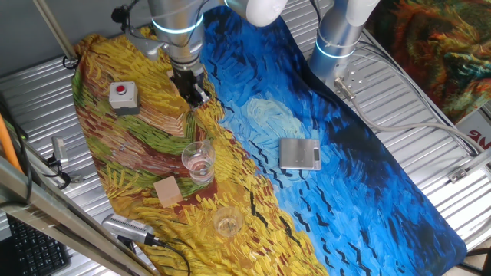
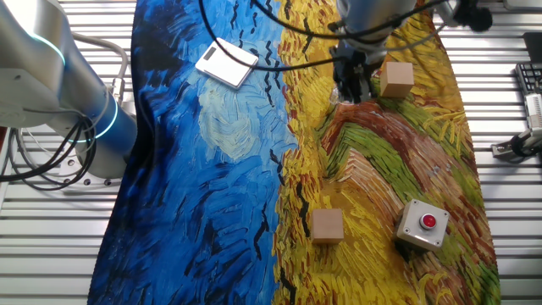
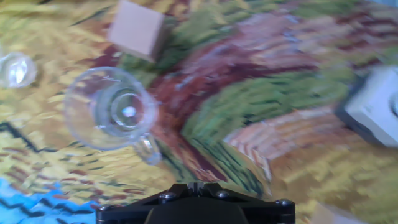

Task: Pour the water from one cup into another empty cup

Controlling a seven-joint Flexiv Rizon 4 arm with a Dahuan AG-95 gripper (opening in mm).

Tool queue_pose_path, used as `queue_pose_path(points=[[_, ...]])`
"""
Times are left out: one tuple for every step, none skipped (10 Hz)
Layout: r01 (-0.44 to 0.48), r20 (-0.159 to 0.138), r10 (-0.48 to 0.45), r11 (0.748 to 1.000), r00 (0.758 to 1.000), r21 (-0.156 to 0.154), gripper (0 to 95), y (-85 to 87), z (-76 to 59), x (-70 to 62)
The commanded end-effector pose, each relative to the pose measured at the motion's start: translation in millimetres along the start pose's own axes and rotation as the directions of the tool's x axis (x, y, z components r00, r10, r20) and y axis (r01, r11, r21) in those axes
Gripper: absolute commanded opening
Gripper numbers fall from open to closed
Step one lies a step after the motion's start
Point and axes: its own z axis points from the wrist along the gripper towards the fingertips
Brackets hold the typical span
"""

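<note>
Item: tall cup [image 1: 199, 159], the pouring vessel. Clear tumbler with a flared rim, standing upright on the painted cloth [image 1: 360, 153]; long axis vertical, mouth pointing straight up. A little water [image 3: 127, 112] showed only as glints at its bottom.

Position relative to the tall cup:
- Gripper [image 1: 198, 93]: above the cloth and well apart from the cup, on the side away from the one fixed view's camera. In the hand view the cup [image 3: 111, 109] lay ahead and to the left of the hand's centre line, so the coming reach likely called for a forward travel with a leftward shift and a descent to wall height.
- Short cup [image 1: 228, 221]: the receiving vessel, upright, mouth up, apparently empty; near the tall cup, on the side away from the gripper.
- Wooden block [image 1: 167, 190]: just beside the tall cup, apart from it, between the two cups and slightly off to one side.
- Red-button box [image 1: 123, 96]: well apart, back towards the gripper's end of the cloth.
- Grey scale [image 1: 299, 153]: well apart, over on the blue half of the cloth.

Hand state: nothing held. The fingers were closed; they were small and dark in both fixed views.

Neither cup showed in the other fixed view.
</note>
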Motion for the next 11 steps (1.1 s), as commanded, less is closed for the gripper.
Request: queue_pose_path(points=[[0.063,0.004,-0.063,0.998,0.998,0.001,0.0,5.7,-1.0,-0.8],[0.115,0.0,-0.115,0.993,0.993,0.008,0.0,7.7,-1.9,-0.8],[0.174,-0.005,-0.174,0.985,0.985,0.017,0.0,8.9,-2.0,-1.0],[0.222,-0.008,-0.222,0.975,0.975,0.018,0.0,9.5,-1.9,-1.2],[0.297,-0.003,-0.297,0.955,0.955,0.022,0.0,11.4,-1.1,-1.9],[0.333,0.007,-0.333,0.943,0.943,0.014,0.0,13.3,0.0,-2.7],[0.36,0.015,-0.36,0.933,0.933,0.02,0.0,16.3,1.6,-3.9],[0.365,0.027,-0.366,0.93,0.93,0.027,0.0,18.0,2.5,-4.5],[0.369,0.033,-0.37,0.929,0.929,0.031,0.0,20.1,3.7,-5.4],[0.369,0.031,-0.37,0.929,0.929,0.032,0.0,22.1,4.9,-6.1],[0.368,0.032,-0.369,0.929,0.929,0.032,0.0,22.7,5.3,-6.4]])
